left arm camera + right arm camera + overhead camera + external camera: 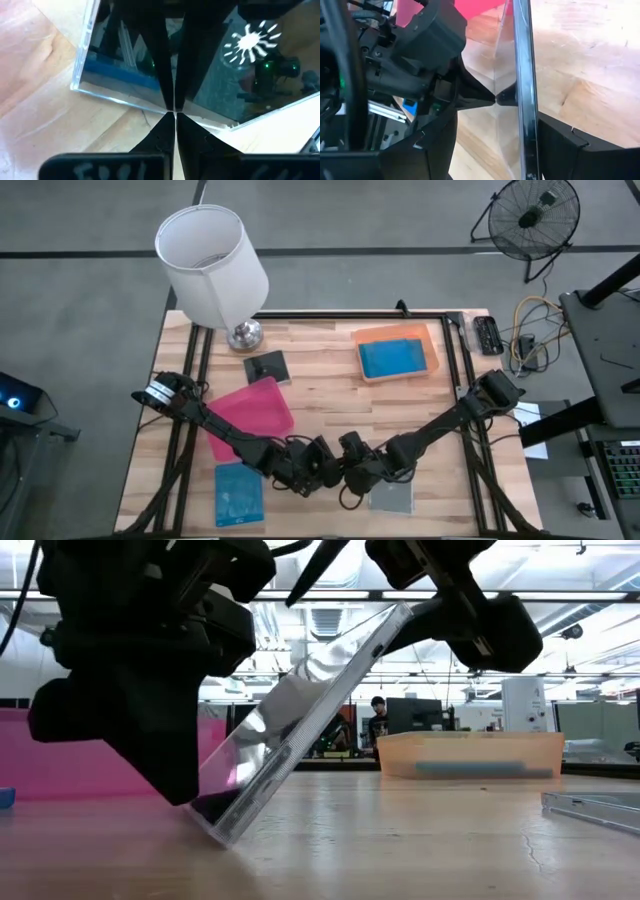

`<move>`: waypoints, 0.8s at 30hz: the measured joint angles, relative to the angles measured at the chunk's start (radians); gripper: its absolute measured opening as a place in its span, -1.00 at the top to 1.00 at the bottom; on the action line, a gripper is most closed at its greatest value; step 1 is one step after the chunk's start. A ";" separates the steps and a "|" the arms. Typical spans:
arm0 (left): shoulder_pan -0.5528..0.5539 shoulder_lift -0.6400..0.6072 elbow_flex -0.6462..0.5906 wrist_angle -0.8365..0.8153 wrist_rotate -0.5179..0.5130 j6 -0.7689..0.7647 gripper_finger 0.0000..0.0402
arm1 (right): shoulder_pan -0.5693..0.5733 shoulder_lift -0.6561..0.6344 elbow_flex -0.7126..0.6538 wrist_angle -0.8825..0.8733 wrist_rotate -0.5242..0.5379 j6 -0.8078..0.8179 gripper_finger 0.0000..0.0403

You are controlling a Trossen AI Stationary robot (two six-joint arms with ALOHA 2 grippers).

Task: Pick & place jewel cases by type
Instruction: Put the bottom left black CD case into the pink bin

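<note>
Right gripper [520, 100]: low over the near middle of the bench [330, 395], part open around a clear-fronted jewel case [300, 720], one finger on each side of the thin edge in the right wrist view
That jewel case: tilted steeply, lower edge resting on the bench top, upper edge up between the right gripper's open fingers; transparent front, dark insert behind
Left gripper [174, 107]: fingers pressed together, tips touching the flat face of the tilted case; holding nothing; right beside the right gripper at the near middle of the bench
Blue jewel case [238, 494]: flat on the bench near the front left corner, just in front of the pink tray
Second blue jewel case [392, 358]: lying inside the orange tray [432, 340] at the back right of the bench
Dark jewel case [267, 367]: flat on the bench behind the pink tray, just beside the lamp's base
Grey jewel case [392, 498]: flat at the front edge, right of the two grippers, partly under the right arm; shows at the right edge of the low view as a thin clear slab
Pink tray [262, 405]: left of centre, partly covered by the left arm
Lamp [212, 262]: white shade, metal foot at the back left corner
Beyond the bench: floor fan [528, 218] at back right; a person [378, 720] far off in the room in the low view
</note>
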 joint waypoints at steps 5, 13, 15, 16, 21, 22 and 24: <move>-0.003 0.000 -0.001 -0.016 0.004 0.004 1.00 | 0.000 -0.001 0.000 -0.007 -0.013 -0.037 0.00; -0.009 0.001 -0.001 -0.027 0.010 0.004 1.00 | 0.000 -0.003 0.000 -0.007 -0.034 -0.085 0.51; -0.009 0.001 -0.002 -0.027 0.010 0.004 1.00 | 0.000 -0.006 0.000 -0.008 -0.036 -0.094 0.63; -0.009 0.001 -0.002 -0.027 0.011 0.004 1.00 | 0.000 -0.006 0.000 -0.007 -0.040 -0.101 0.68; -0.011 -0.001 -0.002 -0.020 0.023 -0.003 1.00 | 0.000 -0.009 0.000 -0.010 -0.051 -0.122 0.84; -0.011 -0.003 -0.002 -0.020 0.021 -0.014 1.00 | 0.000 -0.010 0.000 -0.010 -0.051 -0.123 0.84; -0.015 -0.013 -0.002 -0.021 -0.001 -0.018 0.98 | 0.000 -0.010 0.000 -0.010 -0.054 -0.128 0.85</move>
